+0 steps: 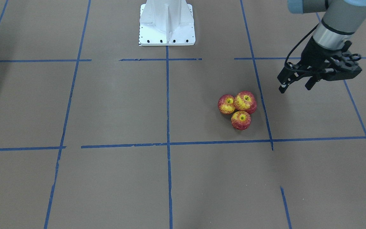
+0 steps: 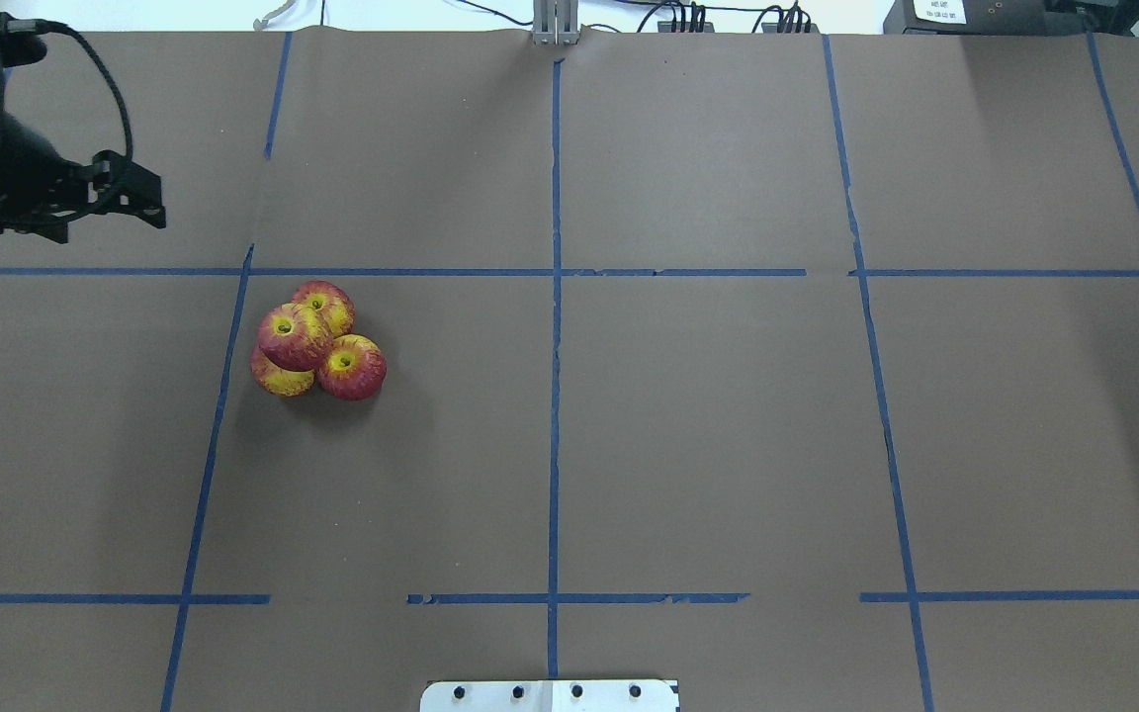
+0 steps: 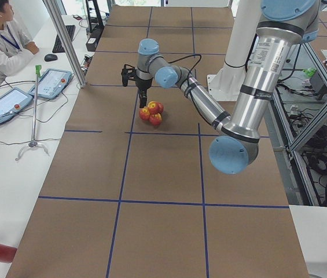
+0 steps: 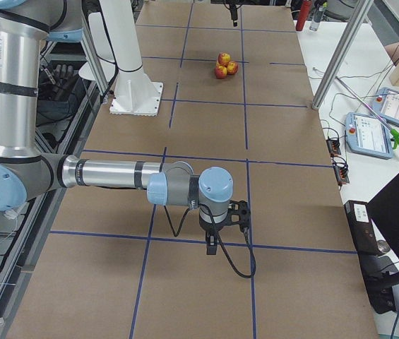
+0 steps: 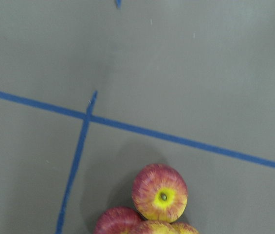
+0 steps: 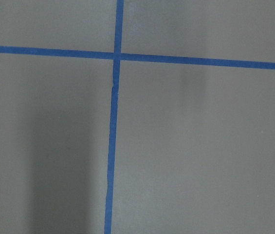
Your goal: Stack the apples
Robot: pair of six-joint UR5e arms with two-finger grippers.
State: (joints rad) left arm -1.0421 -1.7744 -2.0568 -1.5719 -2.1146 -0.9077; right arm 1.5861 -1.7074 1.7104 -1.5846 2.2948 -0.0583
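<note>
Apples (image 2: pixel 317 341): three touching on the table (image 2: pixel 728 445), a fourth on top, dimples up, round with no long axis. Left gripper (image 1: pixel 295 86) jaws spread, empty, beside the pile and clear of it. Right gripper (image 4: pixel 213 247) well apart, jaws spread. Overhead shows all four; front view shows three clearly. Blue tape line (image 1: pixel 259 82) runs between left gripper and pile.

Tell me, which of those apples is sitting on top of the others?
The middle apple. It rests raised on the other three apples, overlapping each of them, while those three sit directly on the table.
</note>
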